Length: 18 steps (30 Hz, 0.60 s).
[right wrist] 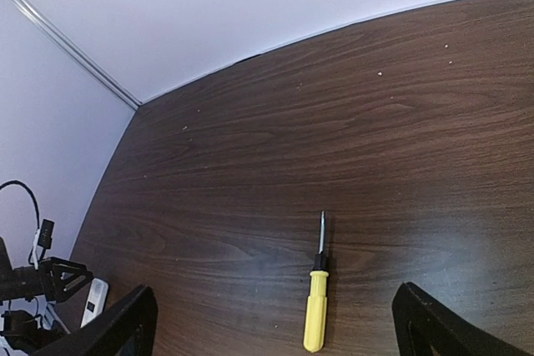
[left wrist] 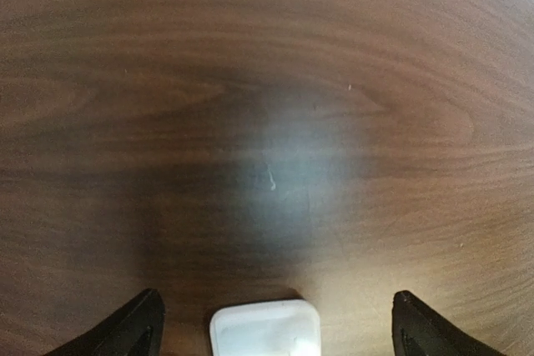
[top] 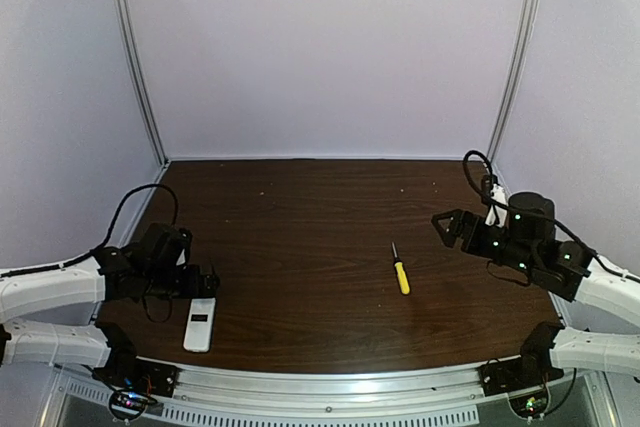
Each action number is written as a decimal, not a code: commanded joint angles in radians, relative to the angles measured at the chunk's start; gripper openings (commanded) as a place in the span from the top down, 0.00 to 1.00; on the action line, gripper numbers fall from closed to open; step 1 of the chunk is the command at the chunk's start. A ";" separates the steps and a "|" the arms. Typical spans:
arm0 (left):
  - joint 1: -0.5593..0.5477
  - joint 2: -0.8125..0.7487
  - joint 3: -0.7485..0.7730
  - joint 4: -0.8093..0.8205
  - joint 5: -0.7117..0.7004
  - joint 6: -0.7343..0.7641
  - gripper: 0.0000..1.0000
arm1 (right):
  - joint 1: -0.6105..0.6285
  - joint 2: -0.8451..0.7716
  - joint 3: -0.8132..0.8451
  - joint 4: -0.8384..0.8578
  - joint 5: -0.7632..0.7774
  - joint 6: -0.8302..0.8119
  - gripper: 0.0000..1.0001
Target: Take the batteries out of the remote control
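The white remote control (top: 200, 324) lies flat near the table's front left, its dark display window facing up. Its far end shows in the left wrist view (left wrist: 264, 328), and it appears small in the right wrist view (right wrist: 94, 301). My left gripper (top: 198, 283) is open and hovers just over the remote's far end, with a finger (left wrist: 135, 328) on either side and not touching. My right gripper (top: 447, 226) is open and empty, raised at the right, facing the table. The batteries are hidden; none lie on the table.
A yellow-handled screwdriver (top: 400, 271) lies right of centre, its tip pointing to the back; it also shows in the right wrist view (right wrist: 315, 306). Pale walls with metal corner posts (top: 135, 57) close the back and sides. The brown table (top: 300, 227) ends at a front rail.
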 commanded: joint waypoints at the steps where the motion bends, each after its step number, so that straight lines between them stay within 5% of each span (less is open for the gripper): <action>1: -0.060 -0.022 -0.063 -0.075 0.011 -0.100 0.04 | 0.116 -0.016 -0.042 -0.040 0.122 0.059 0.00; 10: -0.265 -0.109 -0.105 -0.208 -0.049 -0.285 0.08 | 0.340 -0.019 -0.067 -0.093 0.286 0.129 0.00; 18: -0.362 -0.036 -0.099 -0.249 -0.097 -0.380 0.13 | 0.446 -0.005 -0.079 -0.096 0.349 0.166 0.00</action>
